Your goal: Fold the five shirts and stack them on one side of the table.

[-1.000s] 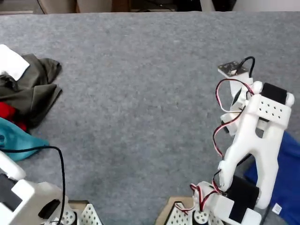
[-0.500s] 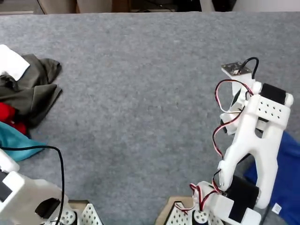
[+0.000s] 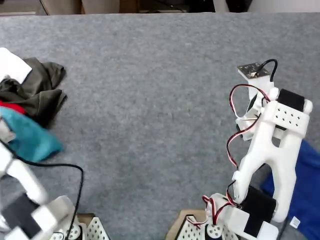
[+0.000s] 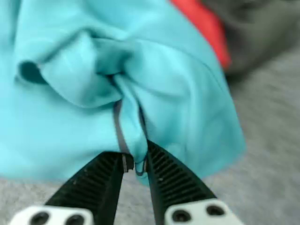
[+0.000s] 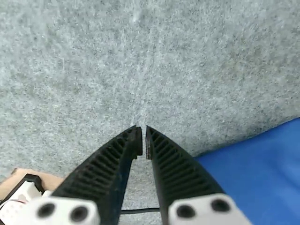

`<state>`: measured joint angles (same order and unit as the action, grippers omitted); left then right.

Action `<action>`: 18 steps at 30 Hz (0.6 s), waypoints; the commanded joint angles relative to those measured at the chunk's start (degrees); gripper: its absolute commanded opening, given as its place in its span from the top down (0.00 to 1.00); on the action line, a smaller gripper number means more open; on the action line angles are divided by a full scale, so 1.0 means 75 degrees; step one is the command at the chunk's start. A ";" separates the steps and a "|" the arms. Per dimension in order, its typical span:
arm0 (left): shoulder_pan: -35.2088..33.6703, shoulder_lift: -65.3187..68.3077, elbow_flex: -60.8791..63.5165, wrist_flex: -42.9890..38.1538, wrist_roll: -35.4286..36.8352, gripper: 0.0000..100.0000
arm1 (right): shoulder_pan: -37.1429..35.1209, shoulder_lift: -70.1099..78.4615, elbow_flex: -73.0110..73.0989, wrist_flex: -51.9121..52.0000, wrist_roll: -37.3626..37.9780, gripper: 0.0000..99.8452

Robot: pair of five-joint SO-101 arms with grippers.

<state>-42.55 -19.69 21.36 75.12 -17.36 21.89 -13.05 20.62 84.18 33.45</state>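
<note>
At the table's left edge a turquoise shirt point(image 3: 29, 139) lies bunched beside a red shirt point(image 3: 11, 106), an olive shirt point(image 3: 40, 95) and a white one point(image 3: 11, 66). My left gripper point(image 4: 136, 165) is shut on a fold of the turquoise shirt point(image 4: 154, 79), with the red shirt point(image 4: 206, 28) just beyond. The left arm point(image 3: 22, 200) stands at the front left corner. A blue shirt point(image 3: 305, 192) lies at the right edge, partly hidden by the right arm point(image 3: 272, 150). My right gripper point(image 5: 140, 140) is shut and empty above the grey carpet, the blue shirt point(image 5: 253, 173) beside it.
The grey carpeted table point(image 3: 150, 100) stretches wide between the two piles. A small circuit board point(image 3: 252, 71) with a black cable sits atop the right arm. The arm bases point(image 3: 200, 230) stand at the front edge.
The left arm has swung forward and to the right, and the turquoise shirt has been pulled up and out to the right from the pile. The right arm has barely moved.
</note>
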 commanded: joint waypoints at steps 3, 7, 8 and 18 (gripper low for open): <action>0.2602 -0.2280 0.0457 0.0750 0.0774 0.98 | -0.0064 -0.0393 -0.0029 -0.0105 -0.0023 0.97; 0.5357 -0.3253 0.1360 0.0809 0.1383 0.98 | -0.0064 -0.0369 -0.0029 -0.0117 -0.0023 0.97; 0.6013 -0.3405 0.1559 0.0809 0.1371 0.98 | -0.0064 -0.0369 -0.0029 -0.0188 -0.0023 0.97; 0.9330 -0.3522 0.2309 0.0797 0.1407 0.97 | -0.0076 -0.0416 0.0721 -0.0703 -0.0023 0.97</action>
<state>25.49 -44.66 38.95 80.84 -7.52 21.89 -13.05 25.54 80.13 33.45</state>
